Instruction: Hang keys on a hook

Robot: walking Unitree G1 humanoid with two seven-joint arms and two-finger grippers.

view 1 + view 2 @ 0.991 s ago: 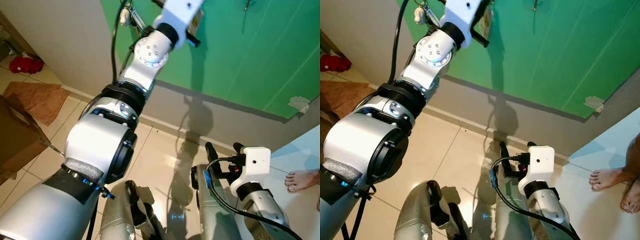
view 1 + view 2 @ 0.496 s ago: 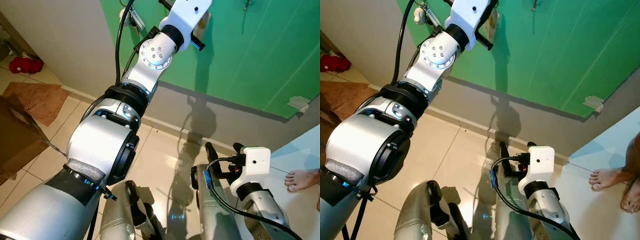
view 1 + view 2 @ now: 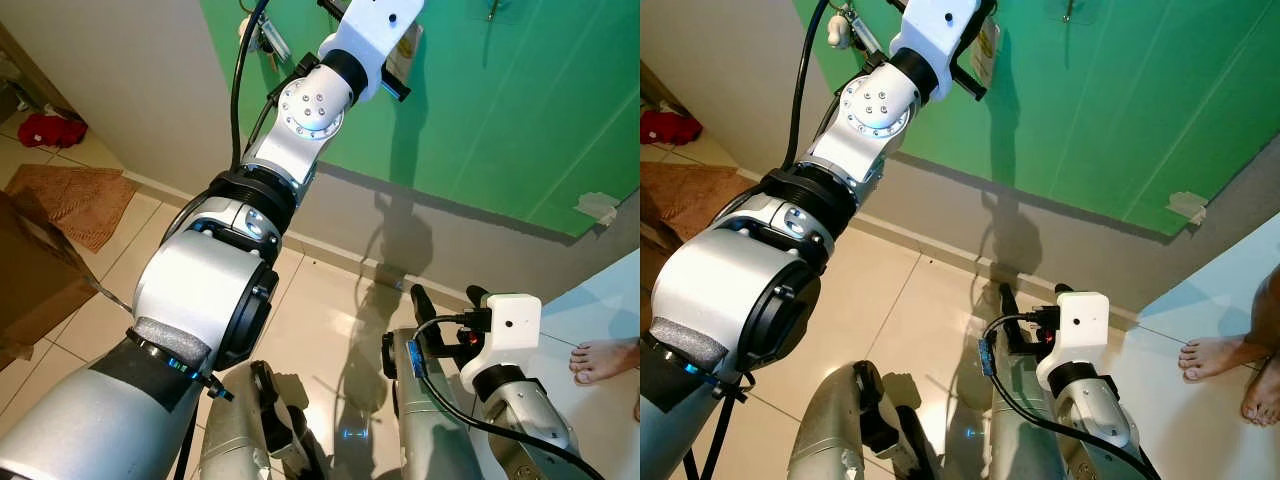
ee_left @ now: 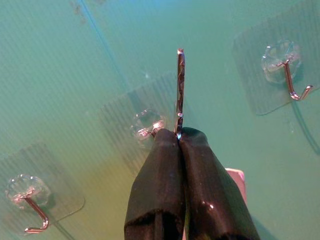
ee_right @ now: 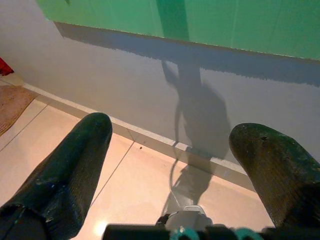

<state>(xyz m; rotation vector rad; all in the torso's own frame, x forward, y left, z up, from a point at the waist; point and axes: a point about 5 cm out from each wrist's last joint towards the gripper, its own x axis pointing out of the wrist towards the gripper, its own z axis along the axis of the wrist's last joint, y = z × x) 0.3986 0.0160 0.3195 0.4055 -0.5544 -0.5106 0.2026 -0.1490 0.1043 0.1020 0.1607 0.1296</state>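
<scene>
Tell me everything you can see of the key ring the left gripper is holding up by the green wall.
The key ring is seen edge-on in the left wrist view, as a thin, shiny metal strip standing up from the tips of the left gripper, whose black fingers are pinched shut on its lower end. It sits just beside the middle clear adhesive hook on the green wall; whether they touch cannot be told. A pale tag peeks out behind the fingers.

Shiny metal key (image 4: pixel 180 90), clear plastic hooks (image 4: pixel 286 67)
</scene>
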